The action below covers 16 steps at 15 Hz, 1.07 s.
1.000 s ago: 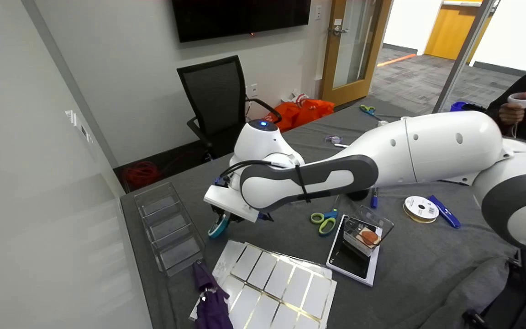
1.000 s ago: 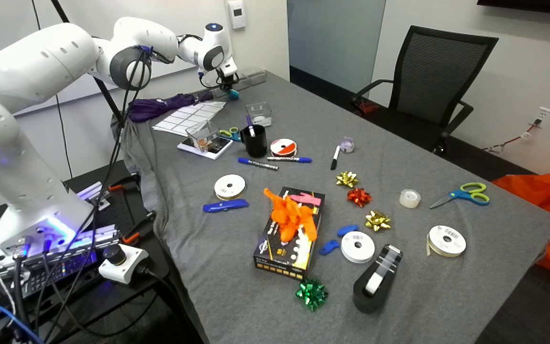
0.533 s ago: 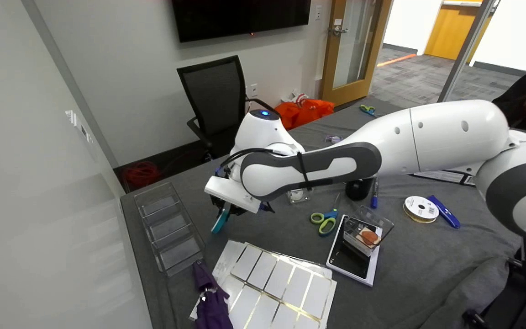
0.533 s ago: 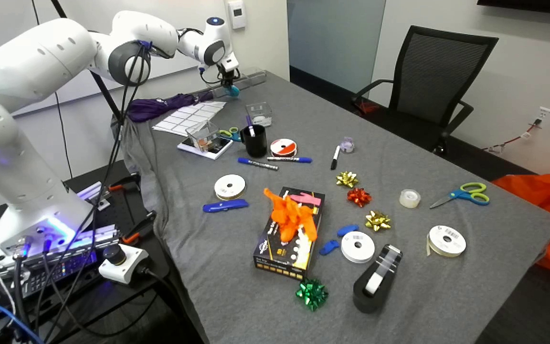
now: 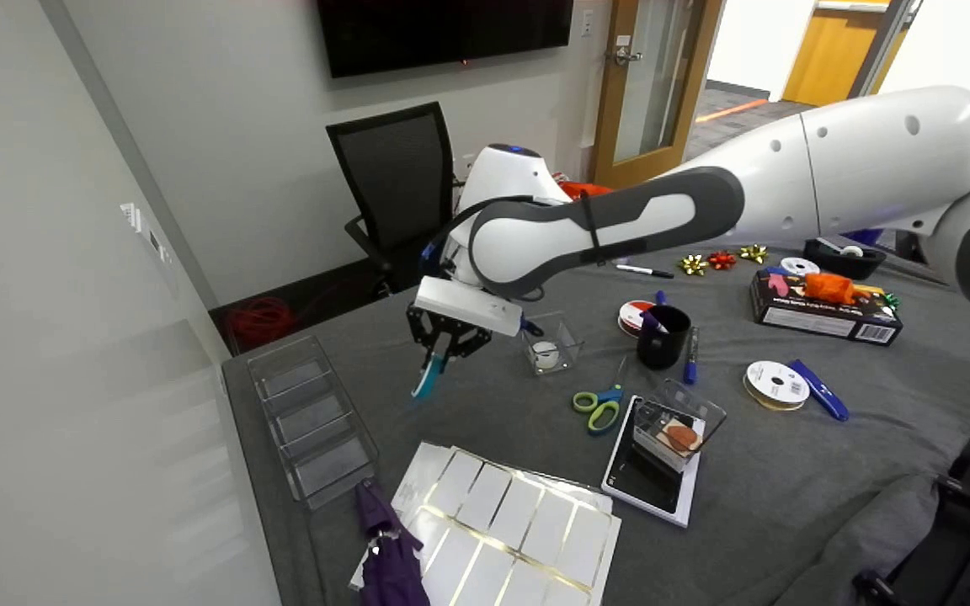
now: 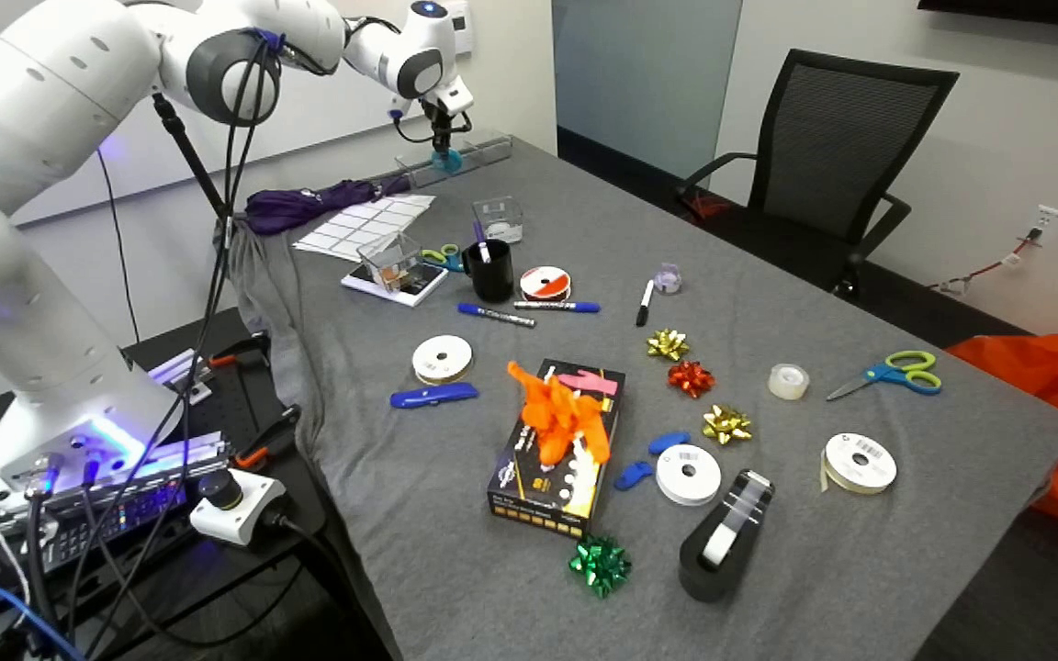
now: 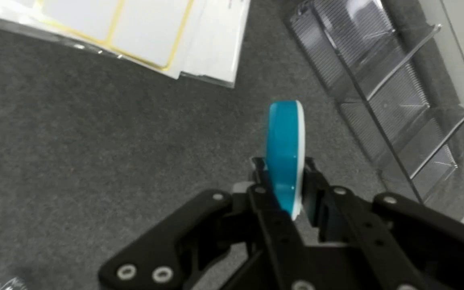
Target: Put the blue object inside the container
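- Wrist view: pinching the teal disc (image 7: 284,137) on edge in the tool (image 7: 283,169), with much of it out past the tips. Move smoothly; might pivot in the grip.
- In an exterior view: hanging near the far-left corner of the bench (image 5: 485,412), apparently lifted off it, just inward of the clear divided tray (image 5: 310,421) on the left edge. Well apart from the black mug (image 5: 663,347). Lift high over the clear box (image 5: 567,345) in between.
- In an exterior view: aim for the black mug, closer to the left edge of the bench than the right, with a purple pen (image 6: 482,242) leaning in it and a red-and-white spool (image 6: 545,283) just beside. Come straight down, avoiding the pen. Keep the teal disc vertical, get it inside, then release. Expect a tight fit; laid flat, could perch on the rim.
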Available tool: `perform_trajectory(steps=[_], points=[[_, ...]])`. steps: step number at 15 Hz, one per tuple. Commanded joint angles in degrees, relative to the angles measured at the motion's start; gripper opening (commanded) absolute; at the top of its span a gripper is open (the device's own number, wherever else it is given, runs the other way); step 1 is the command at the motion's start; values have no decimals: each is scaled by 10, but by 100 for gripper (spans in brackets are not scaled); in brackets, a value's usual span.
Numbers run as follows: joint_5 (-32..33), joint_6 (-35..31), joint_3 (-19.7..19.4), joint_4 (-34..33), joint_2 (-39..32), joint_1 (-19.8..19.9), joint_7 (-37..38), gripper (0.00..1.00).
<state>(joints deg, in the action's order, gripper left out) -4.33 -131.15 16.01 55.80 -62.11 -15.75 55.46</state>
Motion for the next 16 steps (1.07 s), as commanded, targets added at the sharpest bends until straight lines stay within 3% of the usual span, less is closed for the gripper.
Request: perform_trajectory(steps=[1,6,7,13,14,15,16], points=[[2,37,12,136,97,55,-85,6],[-1,82,23,254,179,116,-217,6],[-39,94,-15,276,201,100,-261,6],[-64,129,-53,422,310,103,-412,6],[-66,132,-65,344,254,85,-379,6],[-67,131,-68,358,264,84,-384,24],[-66,131,-71,356,265,82,-383,24]])
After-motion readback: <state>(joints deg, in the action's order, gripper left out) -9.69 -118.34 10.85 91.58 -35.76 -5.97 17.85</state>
